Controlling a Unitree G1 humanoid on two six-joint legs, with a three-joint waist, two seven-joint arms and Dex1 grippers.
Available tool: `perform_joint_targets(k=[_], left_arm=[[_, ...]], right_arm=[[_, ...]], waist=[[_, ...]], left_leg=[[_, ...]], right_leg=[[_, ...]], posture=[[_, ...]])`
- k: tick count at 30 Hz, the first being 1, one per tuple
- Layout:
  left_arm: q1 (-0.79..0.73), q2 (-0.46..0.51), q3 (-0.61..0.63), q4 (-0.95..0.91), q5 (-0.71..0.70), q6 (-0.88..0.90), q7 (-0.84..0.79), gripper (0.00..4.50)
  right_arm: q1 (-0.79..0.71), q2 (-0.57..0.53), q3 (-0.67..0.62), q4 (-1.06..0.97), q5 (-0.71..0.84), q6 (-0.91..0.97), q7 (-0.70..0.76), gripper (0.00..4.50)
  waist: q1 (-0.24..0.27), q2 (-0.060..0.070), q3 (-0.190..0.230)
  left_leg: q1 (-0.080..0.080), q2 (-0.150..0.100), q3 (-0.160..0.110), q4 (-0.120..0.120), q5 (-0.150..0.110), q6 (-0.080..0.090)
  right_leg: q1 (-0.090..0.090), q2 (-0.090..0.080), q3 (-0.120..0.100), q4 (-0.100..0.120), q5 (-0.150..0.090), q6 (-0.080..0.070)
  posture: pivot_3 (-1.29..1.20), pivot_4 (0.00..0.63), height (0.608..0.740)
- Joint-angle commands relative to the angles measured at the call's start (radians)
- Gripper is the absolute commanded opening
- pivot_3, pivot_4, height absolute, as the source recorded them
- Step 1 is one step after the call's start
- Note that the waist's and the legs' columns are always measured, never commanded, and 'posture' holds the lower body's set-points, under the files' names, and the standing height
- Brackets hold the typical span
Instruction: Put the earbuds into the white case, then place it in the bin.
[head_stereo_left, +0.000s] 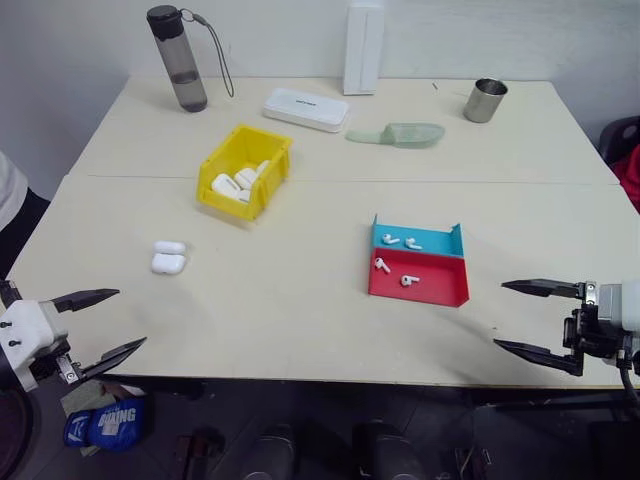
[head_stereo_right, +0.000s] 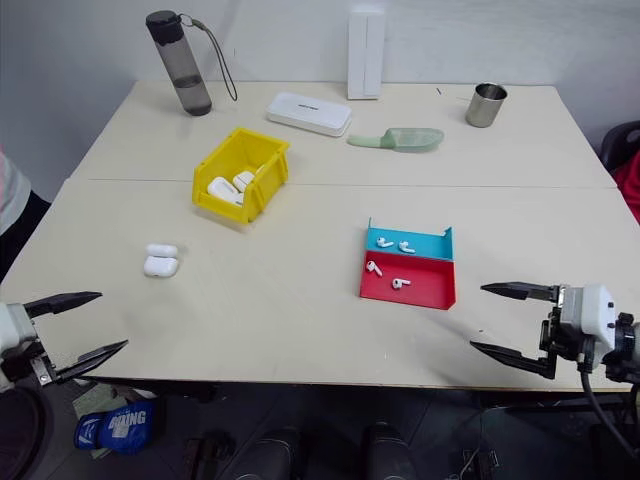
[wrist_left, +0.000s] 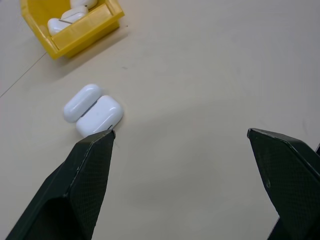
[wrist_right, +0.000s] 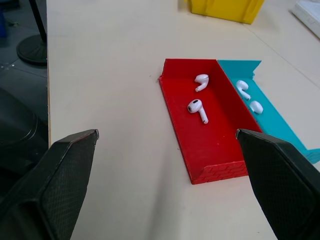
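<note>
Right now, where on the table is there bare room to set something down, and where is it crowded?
Bare: the wide stretch between the white case and the red-and-blue tray, and the near edge between the open left gripper and right gripper. Crowded: the far edge, with bottle, flat white box, scoop, cup and the bin.

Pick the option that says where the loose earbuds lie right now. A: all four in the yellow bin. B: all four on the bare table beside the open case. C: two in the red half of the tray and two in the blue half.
C: two earbuds lie in the tray's red half and two in its blue half.
</note>
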Motion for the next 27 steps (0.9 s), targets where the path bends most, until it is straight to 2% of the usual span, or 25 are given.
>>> perform_joint_targets(k=[1, 6, 10, 12, 16, 19, 20, 24, 27], left_arm=[[0.004, 0.000, 0.013, 0.002, -0.005, -0.032, 0.011, 4.43], [0.005, 0.003, 0.027, -0.013, -0.038, 0.005, 0.028, 4.43], [0.022, 0.005, 0.053, -0.048, -0.111, 0.128, 0.051, 4.43], [0.040, 0.015, 0.091, -0.080, -0.176, 0.286, 0.107, 4.43], [0.098, 0.006, 0.232, -0.154, -0.261, 0.655, 0.328, 4.43], [0.159, -0.030, 0.279, -0.202, -0.179, 0.738, 0.464, 4.43], [0.171, -0.035, 0.281, -0.213, -0.159, 0.750, 0.491, 4.43], [0.237, 0.004, 0.331, -0.360, -0.219, 1.091, 0.573, 4.43], [0.168, 0.038, 0.379, -0.436, -0.297, 1.302, 0.607, 4.43]], right_arm=[[-0.011, 0.006, -0.012, 0.002, 0.006, -0.023, 0.010, 4.50], [-0.014, 0.007, -0.008, 0.011, 0.005, -0.025, 0.014, 4.50], [-0.027, 0.027, 0.003, -0.007, 0.017, -0.011, -0.012, 4.50], [-0.051, 0.052, 0.016, -0.040, 0.032, 0.007, -0.039, 4.50], [-0.093, 0.151, 0.036, -0.154, 0.141, 0.038, -0.063, 4.50], [-0.110, 0.239, 0.050, -0.203, 0.184, 0.007, -0.061, 4.50], [-0.112, 0.254, 0.050, -0.207, 0.190, 0.003, -0.055, 4.50], [-0.119, 0.331, 0.066, -0.176, 0.205, -0.079, 0.034, 4.50], [-0.122, 0.349, 0.078, -0.141, 0.186, -0.113, 0.063, 4.50]], waist=[[0.000, 0.000, 0.000], [0.001, 0.000, 0.000], [-0.001, 0.000, 0.000], [-0.005, 0.000, 0.000], [-0.019, 0.000, 0.000], [-0.021, 0.000, 0.000], [-0.019, 0.000, 0.000], [-0.011, -0.002, 0.000], [0.002, -0.002, 0.000]], left_leg=[[0.000, 0.000, 0.000, 0.000, 0.000, 0.000], [0.000, 0.000, 0.000, 0.000, 0.000, 0.000], [0.000, 0.000, 0.000, 0.000, 0.000, 0.000], [0.000, 0.000, 0.000, 0.000, 0.000, 0.000], [0.001, 0.001, 0.000, 0.000, 0.000, -0.001], [0.002, 0.001, -0.001, 0.000, -0.001, -0.002], [0.002, 0.001, -0.001, 0.000, -0.001, -0.002], [0.002, 0.001, -0.001, 0.000, -0.001, -0.002], [0.002, 0.001, -0.001, 0.001, -0.001, -0.002]], right_leg=[[0.000, 0.000, 0.000, 0.000, 0.000, 0.000], [0.000, 0.000, 0.000, 0.001, 0.000, 0.000], [-0.001, 0.000, 0.000, 0.001, 0.000, 0.000], [-0.001, 0.000, 0.000, 0.002, 0.000, 0.000], [-0.002, 0.000, 0.000, 0.006, 0.000, 0.000], [-0.002, 0.001, 0.000, 0.008, 0.000, 0.000], [-0.002, 0.001, 0.000, 0.008, 0.000, 0.000], [-0.002, 0.001, 0.001, 0.008, 0.000, 0.000], [-0.001, 0.001, 0.002, 0.008, 0.000, 0.000]], posture=[[0.00, 0.150, 0.740], [0.00, 0.150, 0.740], [0.00, 0.150, 0.740], [0.00, 0.150, 0.740], [0.00, 0.150, 0.740], [0.00, 0.150, 0.740], [0.00, 0.150, 0.740], [0.00, 0.150, 0.740], [0.00, 0.150, 0.740]])
